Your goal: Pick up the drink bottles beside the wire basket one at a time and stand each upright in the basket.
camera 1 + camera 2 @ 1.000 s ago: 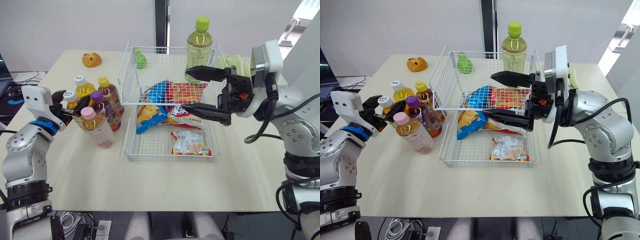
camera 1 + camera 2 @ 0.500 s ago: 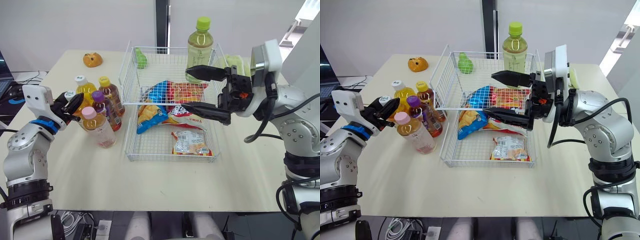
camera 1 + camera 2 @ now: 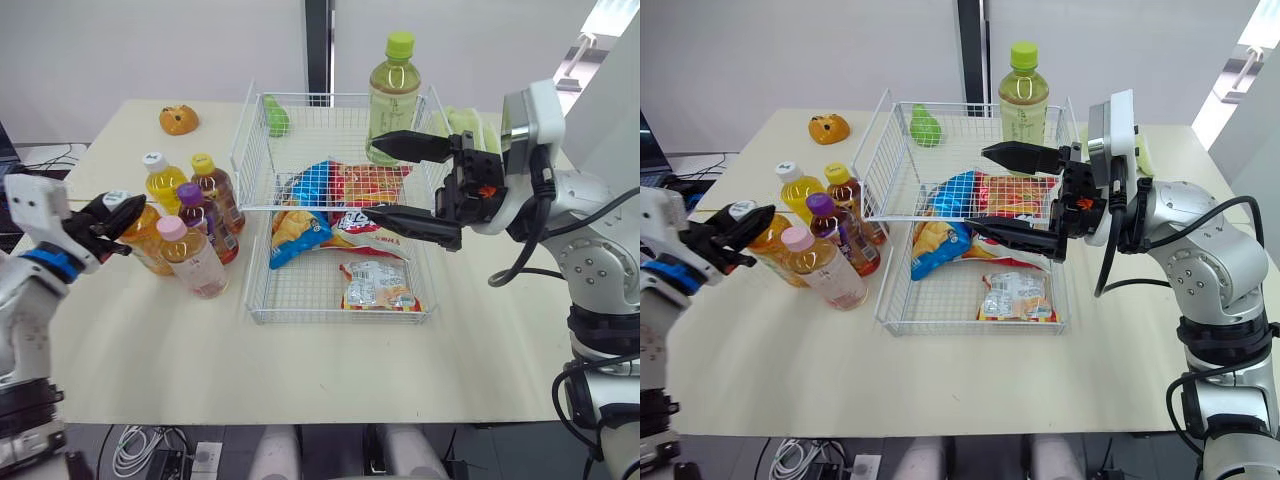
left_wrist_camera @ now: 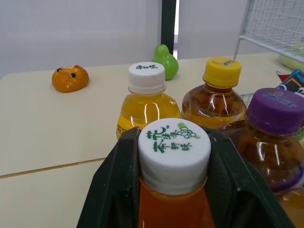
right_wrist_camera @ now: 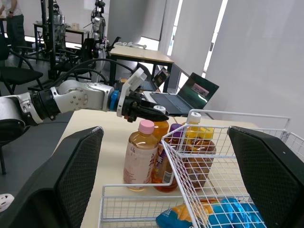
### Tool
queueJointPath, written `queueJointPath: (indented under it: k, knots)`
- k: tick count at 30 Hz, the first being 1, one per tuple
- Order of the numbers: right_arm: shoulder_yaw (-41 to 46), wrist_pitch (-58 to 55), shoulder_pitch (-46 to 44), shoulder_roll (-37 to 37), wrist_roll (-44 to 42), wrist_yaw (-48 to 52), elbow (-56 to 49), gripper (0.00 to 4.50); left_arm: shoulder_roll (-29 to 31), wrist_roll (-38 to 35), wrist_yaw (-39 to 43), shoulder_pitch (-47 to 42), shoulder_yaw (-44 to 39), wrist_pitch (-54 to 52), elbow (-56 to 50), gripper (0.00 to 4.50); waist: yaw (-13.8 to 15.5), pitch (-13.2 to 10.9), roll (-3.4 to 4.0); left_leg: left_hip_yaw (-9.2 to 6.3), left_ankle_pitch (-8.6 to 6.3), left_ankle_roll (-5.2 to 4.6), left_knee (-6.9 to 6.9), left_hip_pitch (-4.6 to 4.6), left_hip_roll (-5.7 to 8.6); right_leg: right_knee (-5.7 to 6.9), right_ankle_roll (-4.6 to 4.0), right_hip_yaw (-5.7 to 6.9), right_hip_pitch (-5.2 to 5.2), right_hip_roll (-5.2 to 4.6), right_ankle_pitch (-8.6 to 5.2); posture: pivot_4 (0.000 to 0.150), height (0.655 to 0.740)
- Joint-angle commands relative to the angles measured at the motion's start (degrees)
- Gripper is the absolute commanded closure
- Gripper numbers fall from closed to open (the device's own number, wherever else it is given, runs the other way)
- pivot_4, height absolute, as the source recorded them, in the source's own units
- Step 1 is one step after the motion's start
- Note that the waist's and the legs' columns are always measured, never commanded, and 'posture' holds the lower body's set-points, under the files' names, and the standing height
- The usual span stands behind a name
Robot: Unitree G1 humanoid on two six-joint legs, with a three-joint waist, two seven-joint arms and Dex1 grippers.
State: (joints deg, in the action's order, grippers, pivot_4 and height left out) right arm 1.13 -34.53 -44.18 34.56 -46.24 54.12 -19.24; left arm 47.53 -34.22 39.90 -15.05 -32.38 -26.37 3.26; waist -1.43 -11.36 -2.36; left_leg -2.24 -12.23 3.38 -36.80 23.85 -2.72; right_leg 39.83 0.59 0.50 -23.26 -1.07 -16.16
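Left claw around bottle amid other bottles

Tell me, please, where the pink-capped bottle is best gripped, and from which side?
Take the pink-capped bottle at its neck, just under the cap, coming in from the robot's near side. It stands upright at the front of the cluster, with the purple-capped bottle close behind it and the wire basket to its right, so the near face looks like the free one.
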Motion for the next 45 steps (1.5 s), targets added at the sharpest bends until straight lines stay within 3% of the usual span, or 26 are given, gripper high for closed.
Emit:
queueJointPath:
  k: [1,7,12,18,22,28,33,39,45]
  knots:
    - [0.67,0.64,-1.00,-0.62,-0.64,1.24,-0.11,0.00,5.88,-6.78,3.97,0.91,-8.66,-4.96,-6.41,3.14,-0.13,-0.01,0.02,0.00,0.00,0.00,0.01,0.01,0.00,-0.02,0.00,0.00,-0.01,0.00,0.00,0.150,0.7400]
    - [-0.39,2.16,-2.12,-2.71,0.86,2.73,2.29,0.00,14.38,-12.15,8.93,3.33,-17.27,-14.48,-7.40,3.14,-0.08,-0.05,0.07,0.01,0.00,0.00,0.02,-0.01,0.00,-0.03,0.01,0.00,0.00,-0.01,0.00,0.150,0.7400]
    - [-1.08,3.35,-3.71,-4.27,2.40,3.79,5.31,0.00,23.80,-17.72,11.68,-2.11,-20.24,-23.45,-4.35,3.14,-0.02,-0.09,0.04,-0.01,0.00,0.00,0.02,0.01,0.02,-0.07,0.02,0.03,-0.01,-0.01,-0.01,0.150,0.7400]
    - [-1.16,5.07,-5.11,-6.29,4.49,3.51,8.49,0.00,31.54,-24.80,12.46,-16.77,-13.56,-29.04,2.48,3.14,-0.12,-0.13,0.07,0.01,0.00,0.00,0.07,0.02,0.02,-0.14,0.03,0.04,-0.02,0.01,-0.02,0.150,0.7400]
    - [-0.96,5.66,-5.40,-6.60,5.69,3.37,9.18,0.00,32.62,-25.56,14.39,-29.19,-2.56,-27.27,6.63,3.14,-0.09,-0.14,0.09,0.01,0.00,0.00,0.12,0.00,0.03,-0.13,0.03,0.04,-0.02,0.03,-0.02,0.150,0.7400]
    - [-0.05,6.02,-4.44,-5.69,7.52,1.69,8.26,0.00,24.49,-19.82,19.08,-54.94,16.25,-25.70,13.15,3.14,0.33,-0.17,0.00,-0.02,0.01,0.01,-0.04,0.15,0.06,-0.06,0.04,0.06,-0.04,0.07,-0.01,0.150,0.7400]
    - [0.53,5.84,-2.72,-4.01,9.31,-0.72,6.53,0.00,14.38,-11.87,25.38,-70.58,25.31,-22.53,22.72,3.14,0.51,-0.18,0.00,-0.02,0.01,0.01,-0.07,0.18,0.10,-0.02,0.05,0.07,-0.07,0.05,-0.02,0.150,0.7400]
    - [2.76,4.80,-0.19,-2.06,9.83,-4.69,3.29,0.00,3.74,-1.28,32.20,-78.48,30.59,-11.80,36.30,3.14,-0.23,-0.23,0.08,0.05,0.01,0.01,-0.05,0.20,0.09,0.03,0.04,0.00,-0.18,0.05,-0.02,0.150,0.7400]
    - [5.03,3.07,2.44,0.12,8.85,-7.63,-0.73,0.00,-6.12,7.21,32.34,-80.24,31.78,0.14,46.07,3.14,-0.41,-0.27,0.14,0.12,0.01,0.01,-0.03,0.29,0.08,0.05,0.03,-0.06,-0.31,0.06,-0.03,0.150,0.7400]
